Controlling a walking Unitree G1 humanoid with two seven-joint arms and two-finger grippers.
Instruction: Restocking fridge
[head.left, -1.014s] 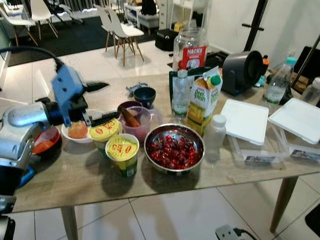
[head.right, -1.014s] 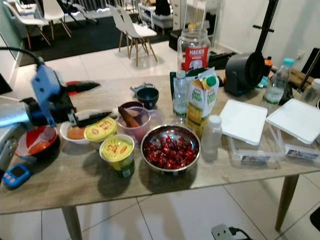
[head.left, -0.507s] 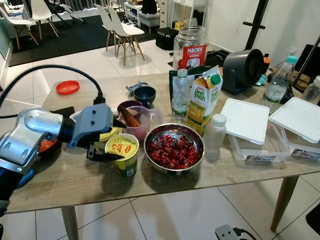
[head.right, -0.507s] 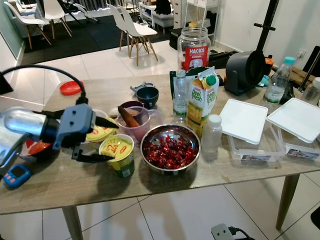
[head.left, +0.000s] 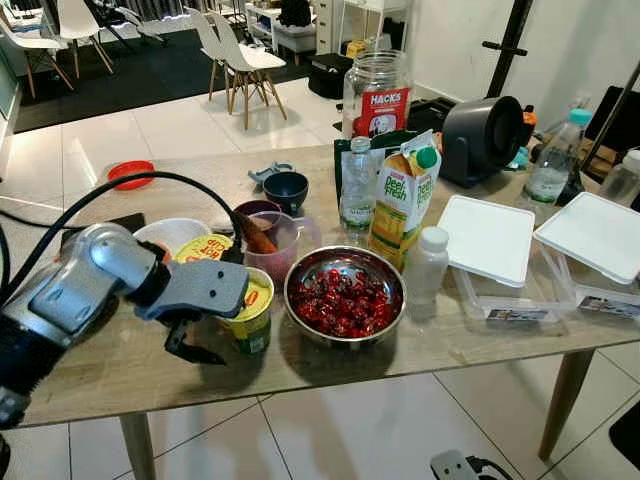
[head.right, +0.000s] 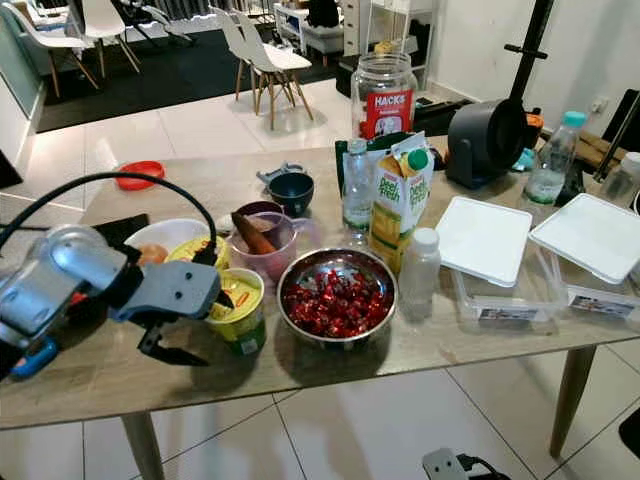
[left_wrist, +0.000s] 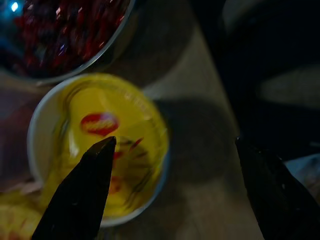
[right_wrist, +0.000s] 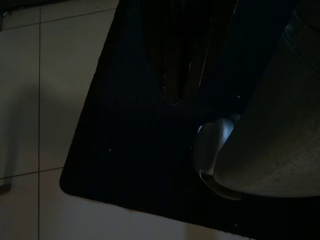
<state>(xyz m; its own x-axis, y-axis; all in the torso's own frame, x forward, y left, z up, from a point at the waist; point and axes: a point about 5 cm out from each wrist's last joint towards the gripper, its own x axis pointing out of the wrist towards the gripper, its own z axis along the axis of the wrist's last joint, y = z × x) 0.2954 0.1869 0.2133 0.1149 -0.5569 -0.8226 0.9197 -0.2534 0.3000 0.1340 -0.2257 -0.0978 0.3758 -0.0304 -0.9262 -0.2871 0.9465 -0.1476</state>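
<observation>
Two yellow-lidded cups stand on the wooden table (head.left: 130, 365): a front cup (head.left: 252, 308) and a back cup (head.left: 203, 248). To their right is a steel bowl of red cherries (head.left: 345, 297). Behind it are a juice carton (head.left: 403, 195), a water bottle (head.left: 356, 185) and a small white bottle (head.left: 428, 270). My left gripper (head.left: 232, 325) hangs open just left of the front cup, at the table's front edge. In the left wrist view the front cup's lid (left_wrist: 107, 150) lies by one finger (left_wrist: 80, 195), with the gripper (left_wrist: 174, 142) spread wide. The right arm hangs idle in a dark view.
A pink cup (head.left: 270, 240), a dark blue bowl (head.left: 286, 190) and a white plate (head.left: 170, 235) crowd the area behind the cups. A glass jar (head.left: 378, 95), a black appliance (head.left: 483, 138) and two lidded clear boxes (head.left: 490, 240) stand to the right. White chairs (head.left: 235, 50) are beyond.
My left arm has swung from the table's left side down and to the right, ending low beside the front cup. The cups and bowl have not moved.
</observation>
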